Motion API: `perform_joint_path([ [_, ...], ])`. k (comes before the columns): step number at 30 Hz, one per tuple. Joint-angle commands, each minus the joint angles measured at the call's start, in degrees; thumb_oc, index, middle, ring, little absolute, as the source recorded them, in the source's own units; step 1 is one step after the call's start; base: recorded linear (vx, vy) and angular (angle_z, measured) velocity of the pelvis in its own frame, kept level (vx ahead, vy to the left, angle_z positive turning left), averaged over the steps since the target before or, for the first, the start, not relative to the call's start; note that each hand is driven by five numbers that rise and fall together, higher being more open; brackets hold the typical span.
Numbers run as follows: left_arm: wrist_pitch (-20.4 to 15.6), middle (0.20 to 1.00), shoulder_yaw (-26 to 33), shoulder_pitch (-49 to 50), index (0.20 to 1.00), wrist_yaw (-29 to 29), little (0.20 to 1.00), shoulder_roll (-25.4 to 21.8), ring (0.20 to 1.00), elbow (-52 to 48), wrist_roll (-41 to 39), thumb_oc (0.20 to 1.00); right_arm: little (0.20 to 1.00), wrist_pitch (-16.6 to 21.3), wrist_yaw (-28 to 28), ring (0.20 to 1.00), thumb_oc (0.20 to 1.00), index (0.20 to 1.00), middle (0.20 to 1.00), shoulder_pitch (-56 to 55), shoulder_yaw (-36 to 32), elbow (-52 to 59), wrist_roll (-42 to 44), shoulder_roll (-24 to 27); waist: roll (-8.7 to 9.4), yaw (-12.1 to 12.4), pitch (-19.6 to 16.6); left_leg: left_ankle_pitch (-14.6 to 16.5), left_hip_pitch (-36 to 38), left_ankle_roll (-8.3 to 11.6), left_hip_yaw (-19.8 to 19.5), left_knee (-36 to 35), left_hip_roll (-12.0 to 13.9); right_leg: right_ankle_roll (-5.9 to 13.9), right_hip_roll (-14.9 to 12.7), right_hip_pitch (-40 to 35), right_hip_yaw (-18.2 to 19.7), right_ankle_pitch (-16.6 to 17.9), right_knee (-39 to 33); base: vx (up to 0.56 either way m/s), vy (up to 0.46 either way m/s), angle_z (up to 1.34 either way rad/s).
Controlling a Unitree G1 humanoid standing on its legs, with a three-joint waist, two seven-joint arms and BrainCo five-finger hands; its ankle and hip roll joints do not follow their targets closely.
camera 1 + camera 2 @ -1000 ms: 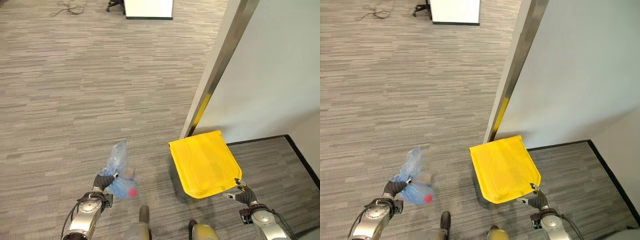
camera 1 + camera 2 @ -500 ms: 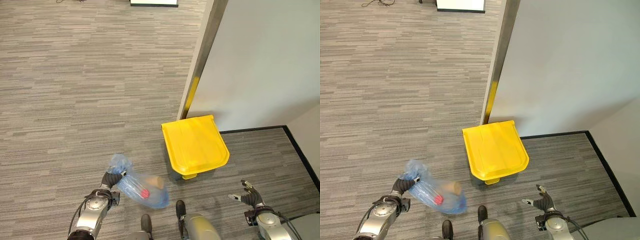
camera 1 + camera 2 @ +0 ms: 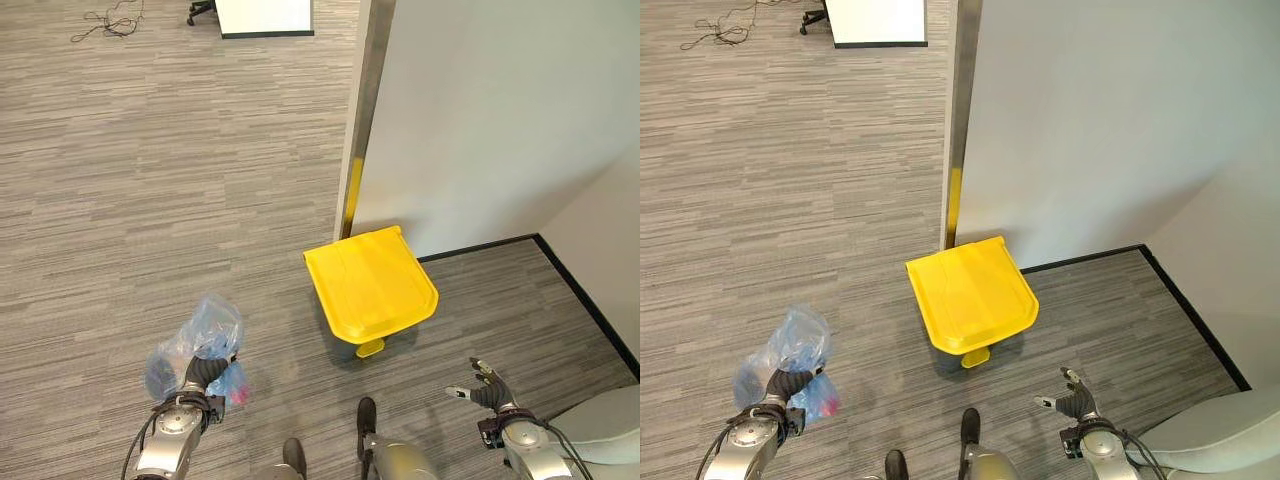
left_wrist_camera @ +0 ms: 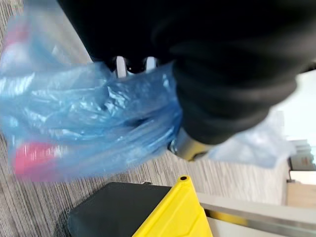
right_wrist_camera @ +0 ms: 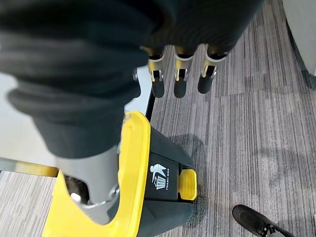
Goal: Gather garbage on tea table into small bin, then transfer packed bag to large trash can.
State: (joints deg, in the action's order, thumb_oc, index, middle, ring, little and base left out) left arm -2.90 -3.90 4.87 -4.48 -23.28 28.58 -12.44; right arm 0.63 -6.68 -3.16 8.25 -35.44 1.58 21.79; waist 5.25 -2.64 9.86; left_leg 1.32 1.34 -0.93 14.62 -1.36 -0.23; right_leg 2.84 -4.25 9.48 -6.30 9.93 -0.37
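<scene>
While the yellow-lidded trash can (image 3: 371,288) stood shut, held the blue bag (image 3: 196,343) in curled left hand (image 3: 199,372), near-left of it; kept right hand (image 3: 484,386) spread, empty, probably for the lid

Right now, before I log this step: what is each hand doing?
Left hand: shut on the blue bag of garbage.
Right hand: open, holding nothing, short of the yellow-lidded trash can.
</scene>
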Motion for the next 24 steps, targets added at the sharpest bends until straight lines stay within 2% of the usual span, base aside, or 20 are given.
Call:
perform_joint_path([
  [1, -2.6, 0.2, 0.3, -1.3, 0.2, 0.2, 0.2, -1.4, 0.2, -3.5, -0.6, 0.2, 1.0, 1.0, -0.2, 1.0, 1.0, 1.0, 1.0, 1.7, -0.5, 1.8, -1.2, 2.0, 1.35, 0.3, -0.2, 6.5, -5.4, -0.21, -5.0, 7.9, -2.1, 4.47, -1.9, -1.9, 1.8, -11.1, 6.9, 0.03, 0.12, 0.02],
  [3, -2.6, 0.2, 0.4, -1.5, 0.2, 0.1, 0.2, -1.6, 0.2, -3.6, -0.6, 0.2, 1.0, 1.0, -0.2, 1.0, 1.0, 1.0, 1.0, 1.8, -0.5, 1.9, -1.2, 2.0, 1.36, 0.3, 0.0, 6.6, -5.8, -0.43, -5.1, 8.4, -2.2, 4.65, -2.0, -1.4, 1.9, -11.3, 8.0, 0.0, 0.061, 0.04],
  [5, -2.5, 0.2, 0.6, -1.6, 0.2, -0.2, 0.2, -2.0, 0.2, -3.7, -0.5, 0.2, 1.0, 0.9, -0.2, 1.0, 1.0, 1.0, 1.0, 1.8, -0.4, 2.2, -1.2, 1.7, 1.37, 0.5, 0.7, 7.2, -6.0, -1.08, -5.4, 8.8, -2.4, 5.14, -2.3, 0.4, 2.4, -11.6, 12.1, 0.0, 0.083, 0.0],
  [8, -2.4, 0.2, 1.1, -1.9, 0.2, -0.6, 0.2, -2.5, 0.2, -3.4, -0.4, 0.2, 1.0, 0.4, 0.2, 1.0, 1.0, 1.0, 1.0, 2.5, 0.4, 1.9, -1.4, 1.2, 1.12, 0.4, 2.9, 8.0, -5.6, -2.42, -6.1, 9.9, -3.1, 6.14, -2.7, 4.2, 4.1, -9.1, 21.0, 0.01, 0.111, -0.09],
  [11, -2.6, 0.2, 1.3, -1.7, 0.2, -0.8, 0.2, -2.4, 0.2, -3.4, -0.7, 0.2, 1.0, 0.5, 0.2, 1.0, 1.0, 1.0, 1.0, 2.5, 0.7, 1.7, -1.3, 1.1, 0.73, 0.5, 3.5, 8.2, -5.6, -2.78, -6.5, 10.3, -3.3, 5.93, -2.6, 4.8, 4.5, -9.2, 22.5, 0.08, 0.058, 0.02],
  [15, -2.7, 0.2, 2.0, -1.2, 0.2, -0.8, 0.2, -2.2, 0.2, -3.5, -1.0, 0.2, 1.0, 0.9, 0.1, 1.0, 1.0, 1.0, 1.0, 2.0, 0.1, 2.0, -0.7, 1.4, 0.43, 1.1, 2.5, 8.9, -5.3, -2.91, -7.2, 9.7, -4.7, 5.25, -2.7, 3.1, 4.5, -10.6, 20.2, 0.11, 0.042, 0.09],
  [17, -2.7, 0.2, 1.9, -1.2, 0.2, -0.8, 0.2, -2.0, 0.2, -3.6, -1.4, 0.2, 1.0, 1.0, -0.1, 1.0, 1.0, 1.0, 1.0, 2.3, 0.2, 2.3, -0.4, 1.7, 0.21, 1.4, 2.5, 9.1, -5.3, -2.56, -7.6, 9.3, -5.0, 4.81, -1.5, 4.4, 4.3, -10.7, 19.0, 0.09, 0.029, -0.02],
  [19, -2.7, 0.2, 2.1, -1.4, 0.2, -1.1, 0.2, -2.3, 0.2, -3.2, -1.3, 0.2, 1.0, 0.9, -0.2, 1.0, 1.0, 1.0, 1.0, 3.1, 0.4, 2.7, -0.5, 2.0, 0.01, 1.4, 3.1, 9.6, -4.9, -2.04, -7.4, 9.3, -4.9, 5.07, -1.8, 8.4, 1.7, -9.0, 16.7, 0.12, -0.001, -0.1],
  [21, -2.9, 0.2, 1.9, -1.5, 0.2, -1.0, 0.2, -2.5, 0.2, -3.0, -1.1, 0.2, 1.0, 1.1, -0.1, 1.0, 1.0, 1.0, 1.0, 2.9, 0.4, 3.0, -0.5, 1.9, 0.54, 0.7, 3.6, 11.3, -2.2, -1.14, -6.8, 9.4, -5.1, 5.97, -3.1, 12.3, -2.9, -6.8, 11.3, 0.27, -0.046, -0.17],
  [24, -3.2, 0.2, 1.7, -2.2, 0.2, -0.7, 0.2, -2.1, 0.2, -3.4, -1.1, 0.2, 1.0, 0.7, 0.0, 1.0, 1.0, 1.0, 1.0, 1.8, 0.0, 3.3, -0.6, 2.3, 0.44, -1.3, 4.6, 14.7, 0.5, 0.1, -9.2, 12.2, -5.1, 7.23, -3.1, 12.3, -3.3, -5.4, 3.4, 0.31, -0.091, 0.3],
])
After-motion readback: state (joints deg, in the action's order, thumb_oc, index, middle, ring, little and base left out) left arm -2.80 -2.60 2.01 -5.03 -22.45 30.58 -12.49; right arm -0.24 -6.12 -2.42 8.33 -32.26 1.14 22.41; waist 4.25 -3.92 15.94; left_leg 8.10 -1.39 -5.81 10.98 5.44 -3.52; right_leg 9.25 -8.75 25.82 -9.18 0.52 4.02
